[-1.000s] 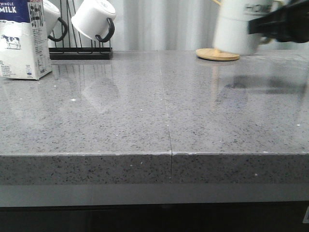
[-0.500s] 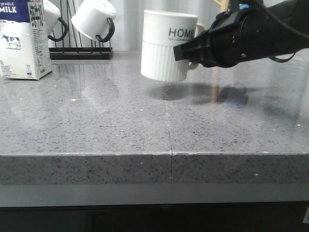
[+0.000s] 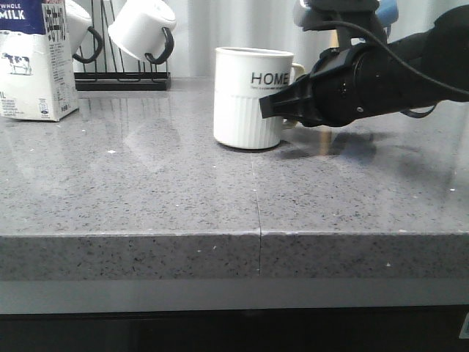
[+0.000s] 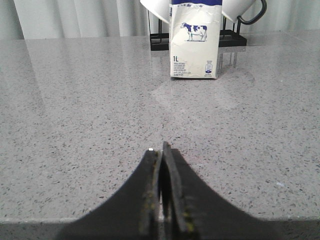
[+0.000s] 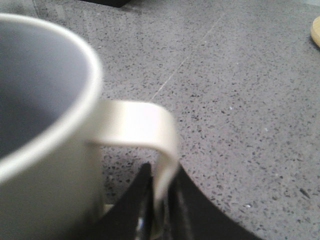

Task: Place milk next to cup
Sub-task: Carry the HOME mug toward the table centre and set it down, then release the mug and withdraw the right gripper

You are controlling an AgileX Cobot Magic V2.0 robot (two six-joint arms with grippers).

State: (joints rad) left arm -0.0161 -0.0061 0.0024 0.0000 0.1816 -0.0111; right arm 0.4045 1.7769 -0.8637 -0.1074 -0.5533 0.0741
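Sitting upright on the grey speckled stone counter (image 3: pixel 146 191) in the front view, the cream-white ribbed mug with black "HOME" lettering (image 3: pixel 249 99) is near the middle, base on the surface. Right gripper (image 3: pixel 272 107), black, is at the mug's pale handle side. Tall white milk carton with dark blue top band and cow picture (image 3: pixel 33 62) stands far left, well apart from the mug, beside a black wire rack holding white mugs with black handles (image 3: pixel 143 33). Left arm not visible here.

Left wrist view: left gripper (image 4: pixel 161 150) has its jaws pressed together, holding nothing, low over the counter (image 4: pixel 75 125). Carton (image 4: pixel 194 40) stands straight ahead, upright, untouched.

Right wrist view: right gripper (image 5: pixel 159 187) is opening to release the mug's handle (image 5: pixel 150 135); mug (image 5: pixel 45 125) blurred. Yellowish wooden mug stand base edge (image 5: pixel 316 30) at the frame edge.

Risks, judged: releasing carelessly could snag the handle and tip or drag the mug; the carton is tall and could topple if gripped high or slid fast; the right arm lingering by the mug could block the spot for the milk.
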